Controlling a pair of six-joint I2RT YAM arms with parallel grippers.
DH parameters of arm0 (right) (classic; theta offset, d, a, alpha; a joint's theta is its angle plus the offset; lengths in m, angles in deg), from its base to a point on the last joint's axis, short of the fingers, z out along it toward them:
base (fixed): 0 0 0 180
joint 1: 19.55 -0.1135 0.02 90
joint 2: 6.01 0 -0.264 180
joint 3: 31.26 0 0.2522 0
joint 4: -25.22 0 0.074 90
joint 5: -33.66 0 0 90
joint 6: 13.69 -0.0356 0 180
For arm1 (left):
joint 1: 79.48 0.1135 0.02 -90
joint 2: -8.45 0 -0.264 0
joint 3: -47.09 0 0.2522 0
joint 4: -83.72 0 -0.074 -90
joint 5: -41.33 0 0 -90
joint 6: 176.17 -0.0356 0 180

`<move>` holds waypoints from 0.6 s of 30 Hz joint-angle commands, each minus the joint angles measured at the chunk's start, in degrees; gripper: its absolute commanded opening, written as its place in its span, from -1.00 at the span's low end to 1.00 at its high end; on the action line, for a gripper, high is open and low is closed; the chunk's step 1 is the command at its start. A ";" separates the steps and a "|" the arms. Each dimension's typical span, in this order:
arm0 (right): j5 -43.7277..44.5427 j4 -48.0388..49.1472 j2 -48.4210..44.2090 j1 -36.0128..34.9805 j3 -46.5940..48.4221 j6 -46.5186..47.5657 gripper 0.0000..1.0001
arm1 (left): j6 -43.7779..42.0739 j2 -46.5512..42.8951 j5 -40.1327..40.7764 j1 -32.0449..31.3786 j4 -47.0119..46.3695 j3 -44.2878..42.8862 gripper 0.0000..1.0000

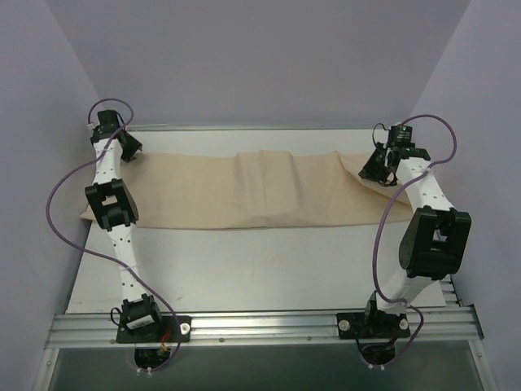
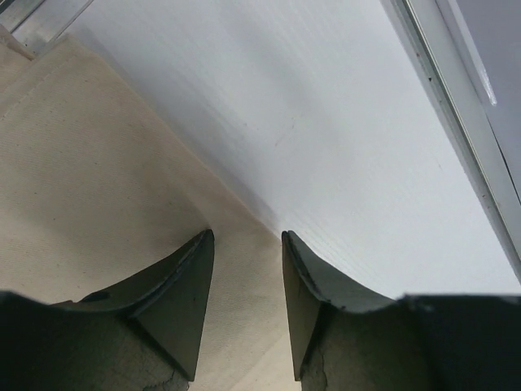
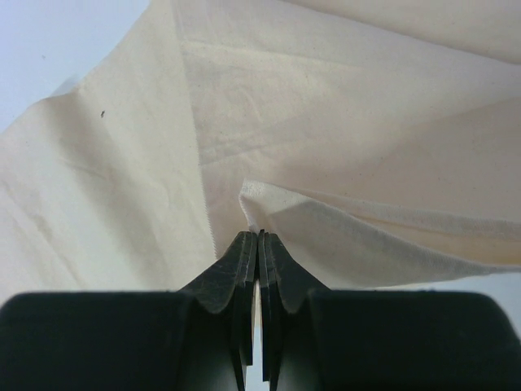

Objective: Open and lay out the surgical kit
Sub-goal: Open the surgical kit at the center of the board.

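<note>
The beige cloth wrap [image 1: 244, 191] lies as a long band across the back of the white table, with a raised folded hump [image 1: 281, 167] near its middle. My left gripper [image 1: 130, 147] hovers at the cloth's far left corner. In the left wrist view it [image 2: 247, 236] is open, with the cloth's edge [image 2: 98, 163] below and between the fingers. My right gripper [image 1: 376, 169] is at the cloth's right end. In the right wrist view it [image 3: 259, 235] is shut on a folded hem of the cloth [image 3: 326, 220]. The steel tray and the instruments are hidden.
White tabletop [image 1: 260, 269] lies in front of the cloth. An aluminium rail [image 1: 260, 326] carries both arm bases at the near edge. A metal table rim [image 2: 456, 122] runs close beside my left gripper. Purple walls enclose the back and sides.
</note>
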 commanded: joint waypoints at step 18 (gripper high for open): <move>-2.83 -0.43 -0.84 2.38 2.84 0.79 -1.00 | -6.57 3.02 5.46 -1.18 10.49 -2.00 -0.46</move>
